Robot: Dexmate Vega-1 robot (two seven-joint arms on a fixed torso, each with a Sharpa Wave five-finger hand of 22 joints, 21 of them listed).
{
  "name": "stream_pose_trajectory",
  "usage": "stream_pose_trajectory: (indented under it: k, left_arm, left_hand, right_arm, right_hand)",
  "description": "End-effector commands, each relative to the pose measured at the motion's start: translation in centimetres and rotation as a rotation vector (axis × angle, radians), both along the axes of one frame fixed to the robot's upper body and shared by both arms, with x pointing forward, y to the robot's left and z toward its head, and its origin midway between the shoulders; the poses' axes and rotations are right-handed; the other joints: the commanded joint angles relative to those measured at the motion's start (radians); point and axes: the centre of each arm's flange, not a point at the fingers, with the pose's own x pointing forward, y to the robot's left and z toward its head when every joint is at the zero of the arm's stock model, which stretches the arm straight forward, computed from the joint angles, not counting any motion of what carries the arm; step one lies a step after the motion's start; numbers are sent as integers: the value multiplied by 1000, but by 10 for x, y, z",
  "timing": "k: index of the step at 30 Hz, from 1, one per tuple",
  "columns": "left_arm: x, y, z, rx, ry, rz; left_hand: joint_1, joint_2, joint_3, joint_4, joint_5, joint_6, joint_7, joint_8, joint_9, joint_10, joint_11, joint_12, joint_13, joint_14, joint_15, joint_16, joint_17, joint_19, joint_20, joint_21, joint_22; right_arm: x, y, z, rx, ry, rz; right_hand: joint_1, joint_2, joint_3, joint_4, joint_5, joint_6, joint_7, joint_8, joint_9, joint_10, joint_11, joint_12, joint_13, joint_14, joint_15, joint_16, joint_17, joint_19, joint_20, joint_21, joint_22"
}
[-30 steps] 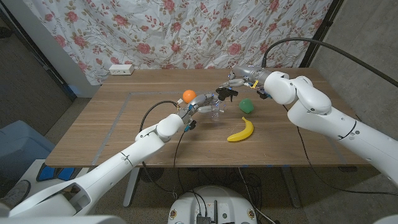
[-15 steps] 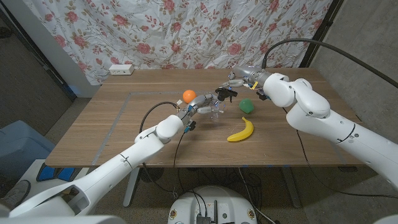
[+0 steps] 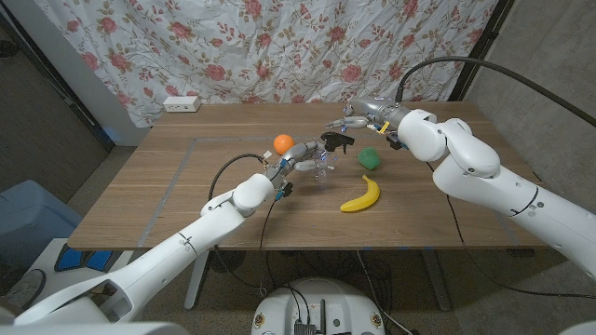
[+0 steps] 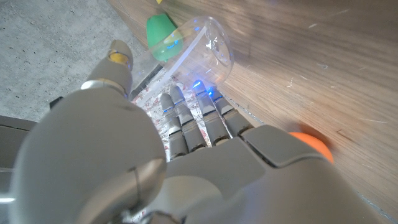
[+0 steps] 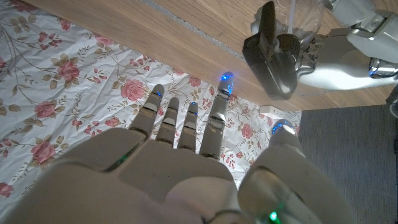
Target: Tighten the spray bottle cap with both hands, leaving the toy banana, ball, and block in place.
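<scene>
The left hand has its fingers wrapped around the clear bottle, holding it standing on the table. The right hand has its fingers apart and straight, holding nothing. In the right wrist view the black cap sits just off the thumb side of those fingertips, near but apart from them. The bottle's long axis looks roughly upright, cap at the top, so the right hand is the one placed to close on the cap, and I judge it must shift toward its thumb side to do so. Farther out from the fingers: one orange ball beside the left hand, one green block below the right hand, and one yellow banana nearer the robot
</scene>
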Motion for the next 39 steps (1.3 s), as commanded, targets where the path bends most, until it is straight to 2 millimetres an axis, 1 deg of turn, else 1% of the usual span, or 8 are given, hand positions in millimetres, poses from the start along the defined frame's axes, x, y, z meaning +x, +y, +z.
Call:
stream_pose_trajectory:
  k: [1,6,7,11,16,19,24,39]
  left_arm:
    - [0,3,-1,-11,-2,6]
    - [1,5,-2,-15,-1,9]
    - [1,5,-2,-17,-1,9]
    - [2,6,-2,-21,-2,12]
    - [3,7,0,-22,-1,14]
    - [5,8,1,-22,-1,14]
    - [7,8,3,-20,0,10]
    - [13,6,4,-25,5,7]
  left_hand:
    - [-27,148,24,16,5,54,37,34,2,13,1,7,5,8,-115,0,1,6,-64,-2,4]
    - [-29,148,25,16,5,55,37,35,1,14,0,7,6,9,-115,-1,2,7,-64,-2,4]
    - [-30,148,26,15,5,55,37,35,1,14,0,7,6,10,-115,-1,1,7,-64,-2,4]
    - [-31,149,26,15,5,55,39,37,0,16,1,6,7,11,-116,-1,2,8,-64,-2,4]
    - [-35,149,26,16,4,56,38,38,-1,18,1,6,8,13,-115,-1,3,9,-63,-1,4]
    - [-37,150,27,16,5,57,37,39,-1,18,1,5,8,13,-115,-2,2,9,-63,-1,4]
    - [-39,151,29,16,5,59,37,41,-2,21,3,6,9,14,-115,-4,2,9,-63,-1,4]
    - [-45,154,34,15,4,58,38,44,-4,24,2,4,11,17,-115,-6,2,11,-62,-1,4]
  right_arm:
    - [-5,0,0,-12,10,38]
    - [-6,1,0,-17,22,65]
    - [-5,0,0,-20,31,69]
    - [-4,0,0,-29,37,81]
    - [-4,0,0,-51,43,79]
    - [-2,0,0,-60,46,81]
    - [2,-1,-1,-80,58,71]
    - [14,1,-7,-104,71,39]
  right_hand:
    - [-28,-12,-14,1,9,-57,15,-27,8,-33,12,-13,3,-15,15,-12,3,-15,10,-2,6]
    - [-31,-12,-14,-5,11,-113,38,-50,16,-50,20,-17,4,-24,23,-20,1,-19,10,0,6]
    - [-30,-11,-13,-9,10,-130,49,-57,18,-51,26,-16,4,-25,23,-21,1,-18,12,1,5]
    - [-11,-12,-4,-27,9,-169,61,-72,24,-78,42,-22,5,-40,39,-32,-2,-27,23,-1,5]
    - [24,-21,10,-57,11,-247,72,-103,31,-135,52,-31,6,-74,54,-53,-6,-40,31,-2,5]
    - [41,-25,16,-65,14,-273,78,-112,34,-148,52,-30,7,-81,56,-58,-7,-47,32,-2,5]
    - [86,-29,34,-80,22,-301,79,-119,40,-177,59,-31,8,-102,66,-70,-9,-57,32,-3,5]
    - [150,-43,57,-88,25,-310,60,-115,47,-195,48,-24,10,-110,65,-76,-12,-66,32,-2,4]
